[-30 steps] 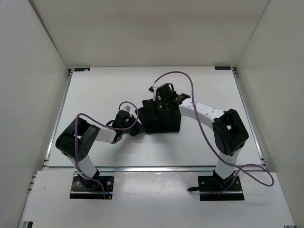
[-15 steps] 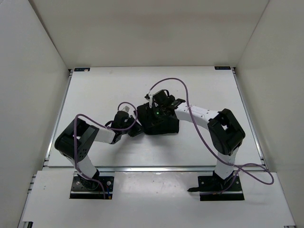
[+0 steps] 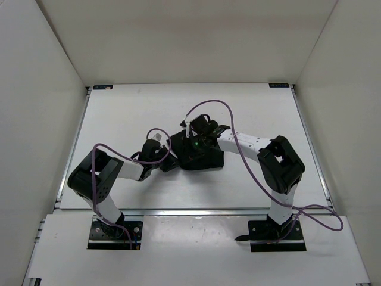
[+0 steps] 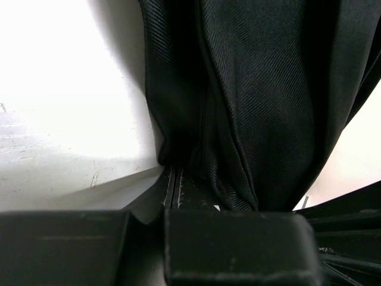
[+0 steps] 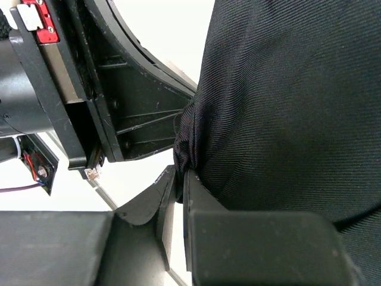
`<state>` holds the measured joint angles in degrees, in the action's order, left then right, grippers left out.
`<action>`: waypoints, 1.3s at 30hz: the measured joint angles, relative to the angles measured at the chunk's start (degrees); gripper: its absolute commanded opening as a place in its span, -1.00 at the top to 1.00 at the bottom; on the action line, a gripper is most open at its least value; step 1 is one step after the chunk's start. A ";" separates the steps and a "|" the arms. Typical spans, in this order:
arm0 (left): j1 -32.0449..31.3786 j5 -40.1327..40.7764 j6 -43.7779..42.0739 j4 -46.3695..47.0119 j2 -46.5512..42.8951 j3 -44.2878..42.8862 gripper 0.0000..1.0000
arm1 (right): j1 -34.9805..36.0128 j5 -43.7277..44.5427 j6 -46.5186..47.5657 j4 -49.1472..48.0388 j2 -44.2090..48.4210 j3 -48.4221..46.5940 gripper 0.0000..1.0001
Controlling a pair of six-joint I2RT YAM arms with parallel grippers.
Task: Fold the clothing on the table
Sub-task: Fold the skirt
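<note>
Left side first: we see the left gripper [image 4: 174,186] with jaws pressed together, and a fold of the clothing [image 3: 202,156] looks pinched at its tips on the garment's left edge. The clothing sits about mid-table [image 3: 119,113], bunched into a compact dark block, not spread flat, and the left wrist view shows pleats hanging in thick layers. On the right, the right gripper [image 5: 180,179] is at the garment's left edge too, jaws clamped on a gathered bit of fabric, with the other arm's wrist close beside it. We judge the task well along: the garment looks doubled over at least once, with a fold in hand. What's left is probably laying the held layer down, letting go and checking that the stack lies neat.
</note>
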<state>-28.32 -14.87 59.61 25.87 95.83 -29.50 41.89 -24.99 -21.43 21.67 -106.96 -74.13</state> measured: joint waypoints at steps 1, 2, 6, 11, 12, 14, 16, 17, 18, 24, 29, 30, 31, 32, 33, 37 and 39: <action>0.04 -0.02 -0.02 -0.02 -0.04 0.02 1.00 | 0.04 -0.09 -0.02 0.00 0.00 0.00 1.00; 0.09 -0.09 -0.02 -0.02 -0.04 0.04 1.00 | 0.07 -0.22 -0.02 0.00 0.00 0.07 1.00; 0.15 -0.26 -0.04 0.00 -0.04 0.11 1.00 | 0.15 -0.33 -0.09 -0.11 0.22 0.94 0.99; 0.26 -0.48 -0.04 0.02 -0.04 0.15 1.00 | 0.17 -0.35 -0.52 -0.17 1.53 2.78 0.99; 0.26 -0.52 -0.04 0.02 -0.04 0.15 1.00 | 0.17 -0.39 -0.55 -0.17 1.55 2.78 0.95; 0.31 -0.61 -0.04 0.07 -0.04 0.20 0.99 | 0.17 -0.55 -0.63 -0.13 1.55 2.78 0.52; 0.39 -0.72 -0.07 0.11 -0.07 0.28 0.82 | 0.22 -1.03 -0.55 -0.04 1.57 2.78 0.25; 0.44 -0.74 -0.04 0.11 -0.15 0.39 0.66 | 0.33 -1.14 -0.37 -0.04 1.66 2.78 0.14; 0.50 -0.79 -0.20 0.07 -0.31 0.55 0.59 | 0.48 -1.09 -0.22 0.00 1.86 2.78 0.13; 1.22 -1.97 0.28 -2.36 -6.43 4.83 0.18 | 0.57 1.01 0.04 -0.35 9.60 3.72 -0.09; 2.73 -2.08 0.00 -7.19 -17.31 11.93 0.14 | -3.74 1.38 -0.92 -5.25 23.96 9.92 0.19; 3.41 -2.05 -0.09 -8.76 -20.31 13.38 0.14 | -5.09 1.36 -1.01 -6.19 25.73 11.10 0.50; 4.39 -2.03 -0.20 -10.67 -23.87 14.80 0.14 | -6.67 1.25 -1.22 -7.37 27.26 12.48 0.77; 5.44 -1.86 -0.31 -12.66 -27.45 15.74 0.14 | -8.13 1.14 -1.73 -8.37 28.00 13.70 0.87; 6.36 -1.62 -0.46 -14.88 -31.30 16.35 0.15 | -9.46 1.03 -2.03 -9.20 28.13 14.82 1.00; 9.55 0.61 -1.90 -22.56 -44.39 15.78 0.17 | -10.60 0.00 -2.73 -10.78 23.85 17.40 1.00; 11.04 1.03 -2.91 -25.92 -48.35 14.56 0.16 | -9.64 -1.27 -2.75 -12.35 19.43 17.22 1.00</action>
<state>-17.28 -13.85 56.71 -0.05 47.48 -14.94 32.25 -26.26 -24.18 9.32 -87.53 -56.90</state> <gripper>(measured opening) 0.418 0.001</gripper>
